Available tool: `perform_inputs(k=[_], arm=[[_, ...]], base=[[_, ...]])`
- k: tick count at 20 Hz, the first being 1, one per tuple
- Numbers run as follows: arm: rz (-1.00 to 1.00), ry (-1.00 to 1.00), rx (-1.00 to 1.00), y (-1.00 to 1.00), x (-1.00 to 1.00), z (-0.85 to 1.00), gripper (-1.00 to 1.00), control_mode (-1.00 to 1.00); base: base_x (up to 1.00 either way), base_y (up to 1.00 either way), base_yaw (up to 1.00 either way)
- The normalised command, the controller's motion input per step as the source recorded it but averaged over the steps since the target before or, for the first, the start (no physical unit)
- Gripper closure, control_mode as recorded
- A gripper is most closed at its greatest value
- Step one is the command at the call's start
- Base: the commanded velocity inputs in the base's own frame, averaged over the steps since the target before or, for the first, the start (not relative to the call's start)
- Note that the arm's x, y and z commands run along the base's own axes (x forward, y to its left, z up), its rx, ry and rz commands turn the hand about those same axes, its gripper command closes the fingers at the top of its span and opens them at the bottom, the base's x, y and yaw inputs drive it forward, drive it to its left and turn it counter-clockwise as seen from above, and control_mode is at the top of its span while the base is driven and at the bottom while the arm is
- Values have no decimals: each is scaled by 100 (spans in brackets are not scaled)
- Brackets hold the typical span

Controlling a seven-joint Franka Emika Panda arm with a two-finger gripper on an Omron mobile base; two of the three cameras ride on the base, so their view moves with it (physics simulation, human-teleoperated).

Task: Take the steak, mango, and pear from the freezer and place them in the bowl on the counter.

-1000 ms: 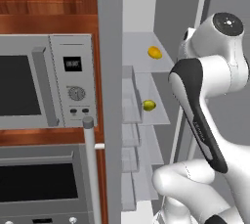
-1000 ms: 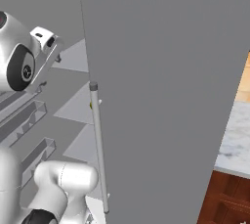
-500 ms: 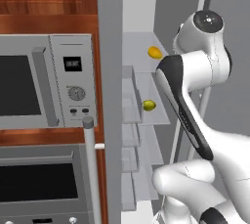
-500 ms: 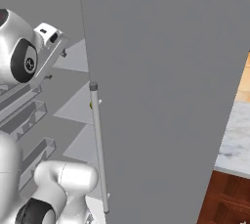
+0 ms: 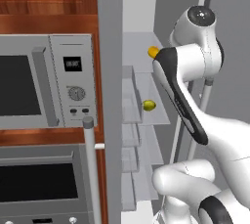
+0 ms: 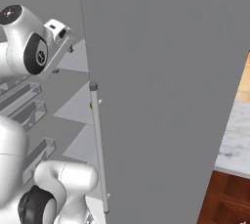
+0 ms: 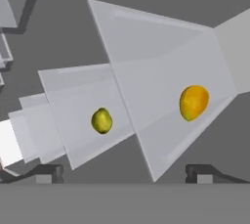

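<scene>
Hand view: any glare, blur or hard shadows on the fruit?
Hand view: sharp, no glare; mango and pear evenly lit with soft shading, shelves flat grey. Left base view: the arm covers part of the mango. Right base view: flat grey freezer door, no highlights.

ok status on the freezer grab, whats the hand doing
Gripper open, empty, facing the freezer shelves. Mango on one shelf, pear on another, both untouched. Nothing between the gripper and the fruit.

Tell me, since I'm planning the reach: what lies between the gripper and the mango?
Nothing. In the hand view, the open gripper faces the mango across bare pale shelf; the pear sits aside on another shelf.
</scene>
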Motion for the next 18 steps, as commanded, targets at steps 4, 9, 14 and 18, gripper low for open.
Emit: perform_inputs(k=[4,9,14,18], arm=[[0,2,0,-6,42,0,-100,-100],[-1,0,0,-4,46,0,-100,-100],[-4,0,0,0,56,-9,-100,-100],[-8,1,0,0,48,-4,-100,-100]], base=[[0,0,0],[0,0,0],[0,0,0],[0,0,0]])
